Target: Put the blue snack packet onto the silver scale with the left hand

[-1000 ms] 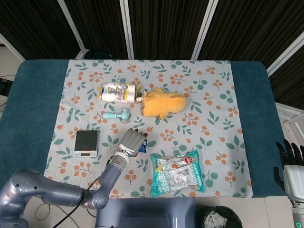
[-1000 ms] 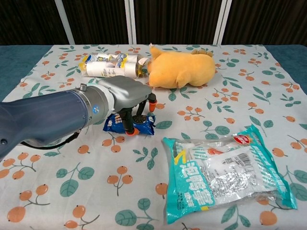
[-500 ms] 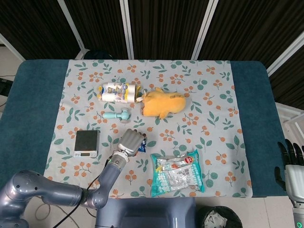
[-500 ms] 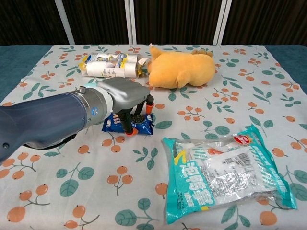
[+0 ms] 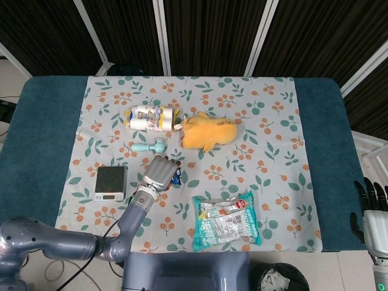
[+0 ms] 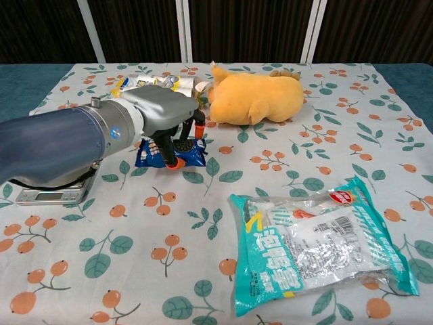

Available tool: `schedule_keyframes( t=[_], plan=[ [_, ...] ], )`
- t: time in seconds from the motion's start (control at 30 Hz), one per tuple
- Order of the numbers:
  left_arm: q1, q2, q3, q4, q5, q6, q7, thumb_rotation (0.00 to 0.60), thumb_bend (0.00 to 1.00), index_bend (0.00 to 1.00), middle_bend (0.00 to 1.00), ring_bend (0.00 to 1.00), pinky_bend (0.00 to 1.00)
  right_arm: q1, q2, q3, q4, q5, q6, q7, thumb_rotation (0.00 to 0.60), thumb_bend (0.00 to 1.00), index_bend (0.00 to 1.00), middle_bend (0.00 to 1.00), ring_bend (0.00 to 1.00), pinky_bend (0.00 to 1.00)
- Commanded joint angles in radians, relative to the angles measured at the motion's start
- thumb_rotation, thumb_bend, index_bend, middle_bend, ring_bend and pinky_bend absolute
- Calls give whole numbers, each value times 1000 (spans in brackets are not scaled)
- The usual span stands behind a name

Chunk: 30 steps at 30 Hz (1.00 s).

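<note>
My left hand (image 6: 160, 113) grips the blue snack packet (image 6: 188, 155) from above, fingers curled over its top edge. In the head view the left hand (image 5: 159, 173) covers most of the blue packet (image 5: 177, 176), which peeks out on its right side. The silver scale (image 5: 111, 182) lies just left of the hand with its platform bare; in the chest view the scale (image 6: 47, 196) is partly hidden under my forearm. My right hand (image 5: 370, 212) hangs off the table's right edge, fingers apart and holding nothing.
A yellow plush toy (image 5: 208, 131) and a white wrapped pack (image 5: 148, 117) lie at the back. A small teal toy hammer lies just behind the hand. A large teal snack bag (image 6: 318, 240) lies at the front right.
My left hand has carried the blue packet to the left and farther back, closer to the scale. The right hand has not moved.
</note>
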Motion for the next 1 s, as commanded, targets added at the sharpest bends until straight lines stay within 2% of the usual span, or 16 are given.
schedule_keyframes(
  t=[0.03,0.33,0.47,0.73,1.0],
  plan=[
    [16,65,-10,-46,8,-19,-30,600,359,376,519,373,486,1,-1,-2,-2,-1,-2,-3,600,577,59,32,15,0],
    [82,293,23,-202,105,-29,-110,600,358,375,523,373,484,3,-7,-5,-2,-2,-7,-15,600,577,59,32,15,0],
    [136,384,75,-245,189,-15,-154,600,359,374,523,373,484,5,-11,-8,-1,-4,-13,-21,600,577,59,32,15,0],
    [226,443,140,-183,298,-42,-294,600,358,375,521,373,484,4,-13,-7,-3,-6,-6,-25,600,577,59,32,14,0],
    [262,424,157,-95,352,-95,-386,600,358,376,519,373,480,1,-11,-6,-6,-6,0,-25,600,577,59,32,15,0]
  ],
)
